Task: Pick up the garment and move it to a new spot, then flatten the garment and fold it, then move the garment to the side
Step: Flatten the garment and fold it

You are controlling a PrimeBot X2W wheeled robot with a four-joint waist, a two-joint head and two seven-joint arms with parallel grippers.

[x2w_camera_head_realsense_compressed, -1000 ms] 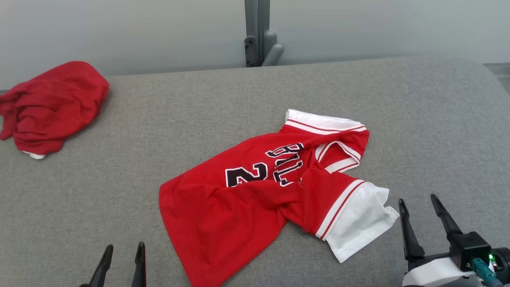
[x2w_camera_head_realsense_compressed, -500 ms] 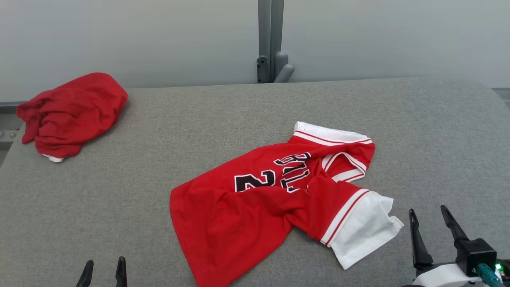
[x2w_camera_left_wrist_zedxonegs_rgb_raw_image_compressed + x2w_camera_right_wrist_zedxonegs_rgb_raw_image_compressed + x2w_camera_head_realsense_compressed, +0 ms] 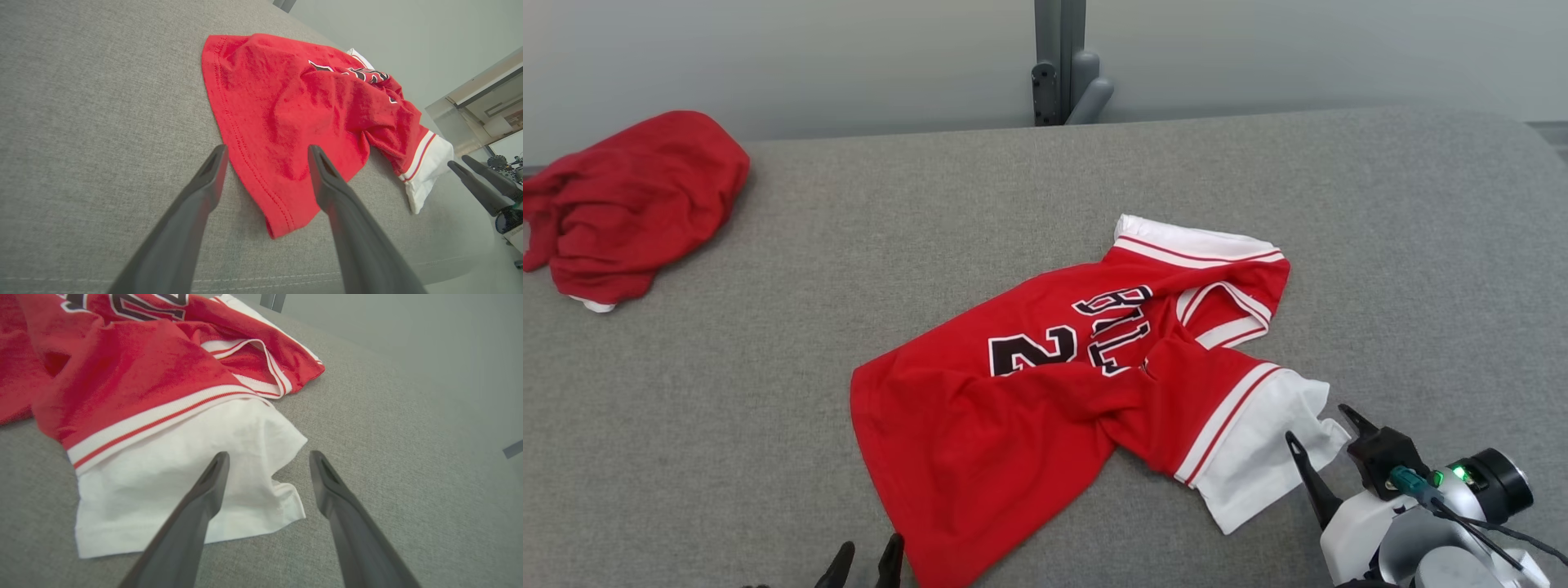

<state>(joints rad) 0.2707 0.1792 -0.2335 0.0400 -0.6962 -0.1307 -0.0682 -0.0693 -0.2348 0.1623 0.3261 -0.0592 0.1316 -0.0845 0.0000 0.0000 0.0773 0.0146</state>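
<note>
Grey fabric surface (image 3: 768,392), crumpled red jersey (image 3: 1045,392), white sleeve trim

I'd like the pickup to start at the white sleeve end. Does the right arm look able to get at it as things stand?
Probably yes. The right gripper, jaws open, points at the white sleeve end of the jersey, which lies on the grey cushion with nothing between them.

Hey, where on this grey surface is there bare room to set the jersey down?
Widest free patch: grey surface between the crumpled red bundle and the jersey. Another lies right of the jersey's collar, toward the far edge. Crowded: the near edge, with left fingers at the hem and right fingers at the white sleeve.
</note>
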